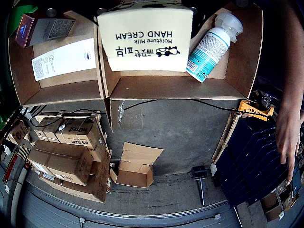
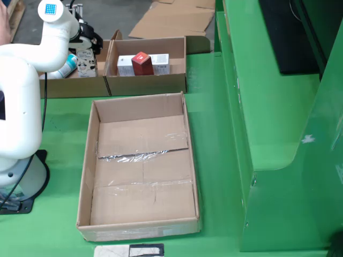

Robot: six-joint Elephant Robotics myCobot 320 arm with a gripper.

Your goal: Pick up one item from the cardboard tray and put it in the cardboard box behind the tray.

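From my remote station: matt brown corrugated cardboard tray (image 2: 86,176) patched with glossy clear tape (image 2: 142,155); smooth white plastic arm (image 2: 32,59); matt printed carton (image 1: 145,40).

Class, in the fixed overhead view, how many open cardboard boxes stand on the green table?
3: a large empty box in front, one behind it holding cartons, another partly hidden by the arm.

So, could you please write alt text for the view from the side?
A large cardboard tray lies empty on a green table. Behind it stand two cardboard boxes; the right box holds a white carton and a red carton, and a white robot arm reaches over the left box.
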